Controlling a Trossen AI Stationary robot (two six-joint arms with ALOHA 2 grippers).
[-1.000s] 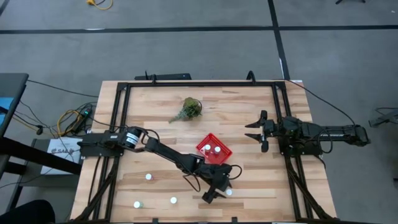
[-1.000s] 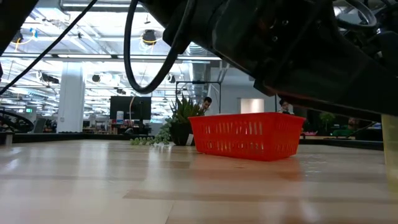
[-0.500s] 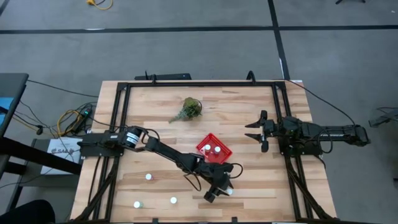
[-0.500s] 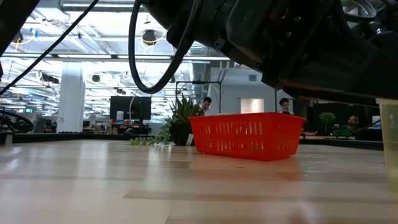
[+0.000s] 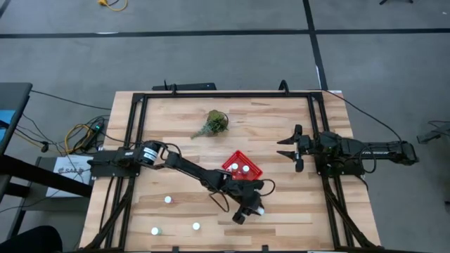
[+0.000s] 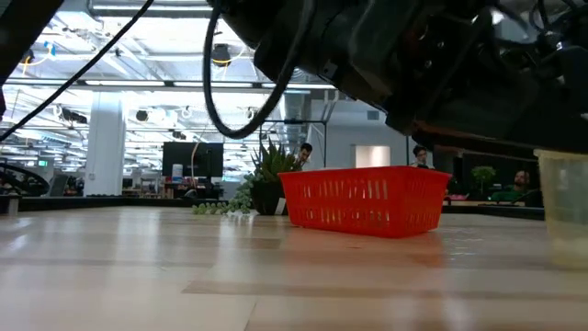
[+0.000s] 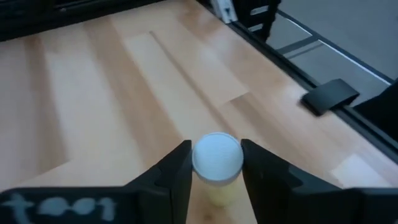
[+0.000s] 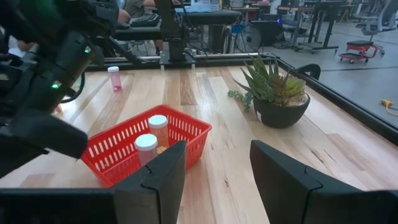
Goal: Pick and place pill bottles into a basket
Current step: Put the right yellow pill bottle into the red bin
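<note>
The red basket (image 5: 242, 169) sits mid-table with two pill bottles (image 8: 158, 128) standing inside. Just on its near side, my left gripper (image 5: 252, 211) is shut on another pill bottle (image 7: 217, 157), which has a white cap and a yellowish body. Three more bottles (image 5: 167, 200) stand loose on the near left of the table. My right gripper (image 5: 290, 150) waits open at the right, pointing toward the basket (image 8: 149, 152). My left gripper pinches the bottle between its two fingers (image 7: 180, 168), one on each side at the level of the white cap (image 7: 231, 160). The fingers come from above, slanting down. The bottle stands upright; whether its base (image 6: 565, 262) is on the table I cannot tell.
A green leafy plant (image 5: 213, 124) stands at the far middle of the table. A black frame rail (image 5: 225, 95) runs around the table's edge. Bare wood lies between the basket and my right gripper.
My left gripper has shut on the pill bottle, its fingers drawing in from wide apart to the bottle's sides. The gripper and the bottle have shifted a little toward the basket.
</note>
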